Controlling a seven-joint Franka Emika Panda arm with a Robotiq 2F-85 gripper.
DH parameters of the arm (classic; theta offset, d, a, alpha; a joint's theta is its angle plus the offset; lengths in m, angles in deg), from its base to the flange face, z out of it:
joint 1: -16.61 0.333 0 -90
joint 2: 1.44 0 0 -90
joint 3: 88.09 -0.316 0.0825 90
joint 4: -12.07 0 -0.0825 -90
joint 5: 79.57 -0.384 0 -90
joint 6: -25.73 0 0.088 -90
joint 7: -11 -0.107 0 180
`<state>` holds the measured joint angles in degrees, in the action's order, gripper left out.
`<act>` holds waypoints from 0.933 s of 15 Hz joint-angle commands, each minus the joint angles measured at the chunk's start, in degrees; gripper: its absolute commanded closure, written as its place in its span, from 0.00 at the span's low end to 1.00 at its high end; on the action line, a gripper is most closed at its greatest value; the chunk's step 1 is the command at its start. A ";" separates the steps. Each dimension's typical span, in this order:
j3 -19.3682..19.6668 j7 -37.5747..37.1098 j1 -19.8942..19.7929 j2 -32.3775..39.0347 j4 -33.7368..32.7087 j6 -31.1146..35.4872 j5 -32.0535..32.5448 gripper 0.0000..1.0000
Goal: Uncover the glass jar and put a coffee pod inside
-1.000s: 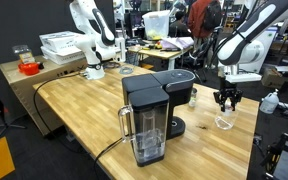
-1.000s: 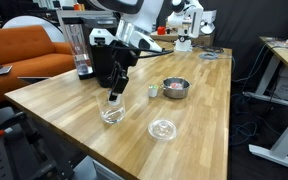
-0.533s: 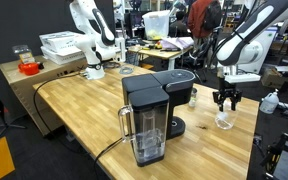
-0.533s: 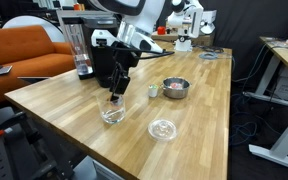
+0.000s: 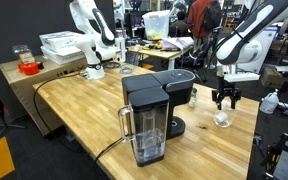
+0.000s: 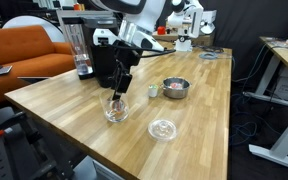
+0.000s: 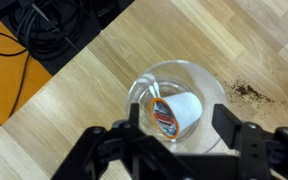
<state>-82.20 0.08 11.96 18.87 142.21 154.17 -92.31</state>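
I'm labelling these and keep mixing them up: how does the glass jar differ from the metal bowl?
The glass jar is clear, the metal bowl opaque and shiny. The jar sits right below the gripper; the bowl stands apart, farther along the table. The jar holds a white coffee pod; the bowl's contents are unclear. Both are low, round and open-topped.

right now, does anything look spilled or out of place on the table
Yes. A small scatter of dark specks lies on the table right beside the glass jar, like spilled grounds, though what they are is unclear. The coffee pod lies tipped on its side inside the jar. Nothing looks damaged.
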 commanded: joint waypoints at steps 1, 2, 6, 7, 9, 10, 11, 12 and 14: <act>-0.14 0.10 -0.41 -0.52 -0.62 -0.46 -0.01 0.06; -0.20 0.37 -0.49 -0.84 -0.60 -0.38 -0.18 0.06; -0.08 0.66 -0.49 -2.66 0.03 0.19 0.08 0.06; -0.01 0.67 -0.51 -2.99 0.12 -0.02 0.21 0.06; -0.01 0.93 -0.63 -3.35 0.20 -0.34 0.08 0.06; -0.06 1.20 -0.71 -3.30 0.17 -0.58 -0.06 0.06; -0.16 1.54 -0.75 -3.12 0.10 -0.84 -0.20 0.06; -0.25 1.86 -0.74 -2.96 0.10 -1.03 -0.22 0.06; -0.49 2.62 -0.79 -2.55 -0.09 -1.69 -0.47 0.06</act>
<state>-82.05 0.99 11.88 16.86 141.89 153.86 -92.31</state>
